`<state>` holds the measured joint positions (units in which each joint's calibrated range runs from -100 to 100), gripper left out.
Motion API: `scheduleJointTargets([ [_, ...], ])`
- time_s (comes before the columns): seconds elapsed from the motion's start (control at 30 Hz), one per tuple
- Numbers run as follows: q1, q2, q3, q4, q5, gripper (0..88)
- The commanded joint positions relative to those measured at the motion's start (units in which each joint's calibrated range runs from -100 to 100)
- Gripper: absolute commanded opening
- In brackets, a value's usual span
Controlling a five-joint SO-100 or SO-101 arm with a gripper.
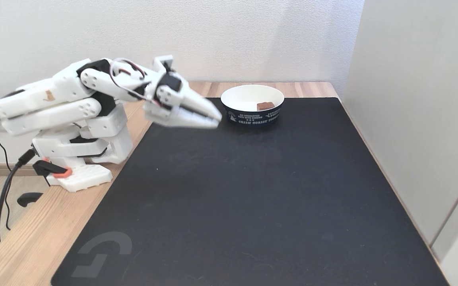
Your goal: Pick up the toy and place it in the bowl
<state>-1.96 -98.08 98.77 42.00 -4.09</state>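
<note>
Toy [265,105], small reddish-brown block, sat inside the bowl [252,115] on its white floor, toward the right side as the fixed view showed it. Long axis ran roughly left-right in the picture, slightly tilted up to the right; flat top faced up.

Bowl stood at the far edge of the black desk mat [253,190], navy outside, white print around it. Only "GREEN FOREST" read clearly on the bottom line; smaller lines above too small to read. Small star emblems in the print.

White arm [74,103] was folded low over its base [82,174] at the left, forearm stretched toward the right. Gripper [213,118] hung above the mat just left of the bowl, tips pointing at it, apart from the rim. Motion-blurred; fingers looked drawn together with nothing between them.

Grey logo mark [101,254] on the mat's near-left corner. Mat lay on a wooden table [22,254].
</note>
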Motion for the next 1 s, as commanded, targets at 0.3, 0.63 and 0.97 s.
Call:
scheduleJointTargets([
  [0.3, 0.91, -1.33, 0.69, 11.43, 4.98, 2.5],
  [0.63, 0.91, -1.25, 0.69, 11.34, 4.77, 2.5],
  [0.97, 0.91, -1.25, 0.69, 11.34, 4.77, 2.5],
])
